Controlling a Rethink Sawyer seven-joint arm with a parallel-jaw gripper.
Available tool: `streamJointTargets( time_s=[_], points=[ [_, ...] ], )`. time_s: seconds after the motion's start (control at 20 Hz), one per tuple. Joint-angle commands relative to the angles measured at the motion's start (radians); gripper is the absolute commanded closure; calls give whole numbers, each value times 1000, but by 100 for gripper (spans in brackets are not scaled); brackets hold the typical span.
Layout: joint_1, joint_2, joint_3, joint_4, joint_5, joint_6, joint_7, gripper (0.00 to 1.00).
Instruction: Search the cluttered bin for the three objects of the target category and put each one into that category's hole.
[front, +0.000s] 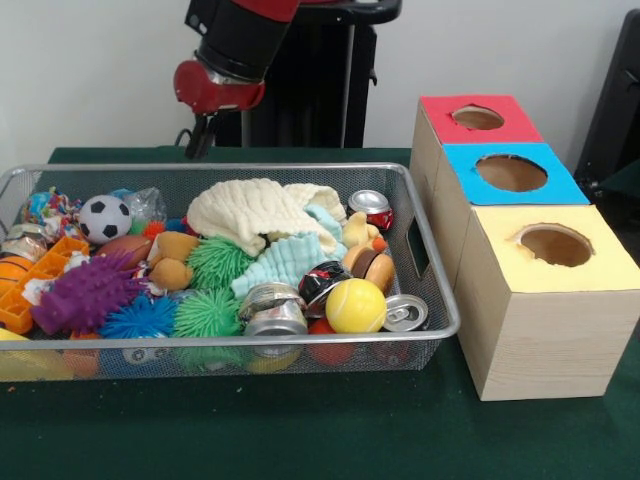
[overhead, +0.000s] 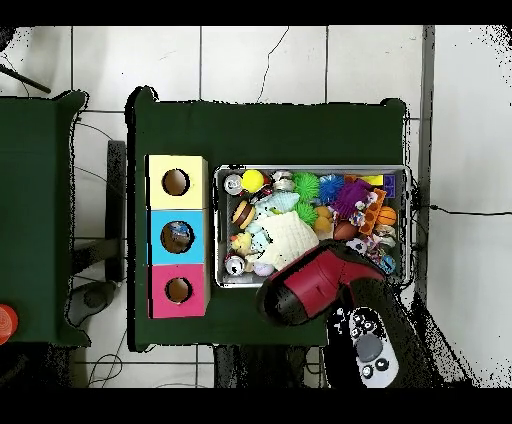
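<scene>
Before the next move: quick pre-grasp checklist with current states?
1. Gripper clear of the bin: ok, it hangs above the far rim, outside the mesh.
2. Gripper empty and open: empty, but whether open cannot tell, fingers too dark to read.
3. Holes free: red hole and yellow hole look empty, ok; blue hole shows something inside from overhead.
4. Cans reachable: silver can by the near right corner and red can at the far side lie on top, ok.
5. Cream cloth covering items beneath: not ok, it hides part of the pile.
</scene>
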Motion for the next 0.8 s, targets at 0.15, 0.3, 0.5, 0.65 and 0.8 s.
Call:
streamJointTargets(
  time_s=[0.15,0.3,0.5,0.65,0.8],
  points=[
    [30,-35,34,64,78,123,-128,100],
    [31,-20,25,54,54,104,-124,100],
    [39,-13,-10,45,-4,84,-108,100],
    [18,-11,-10,50,-14,59,-123,100],
    [-12,-13,-4,59,-9,24,-128,0]
  ],
)
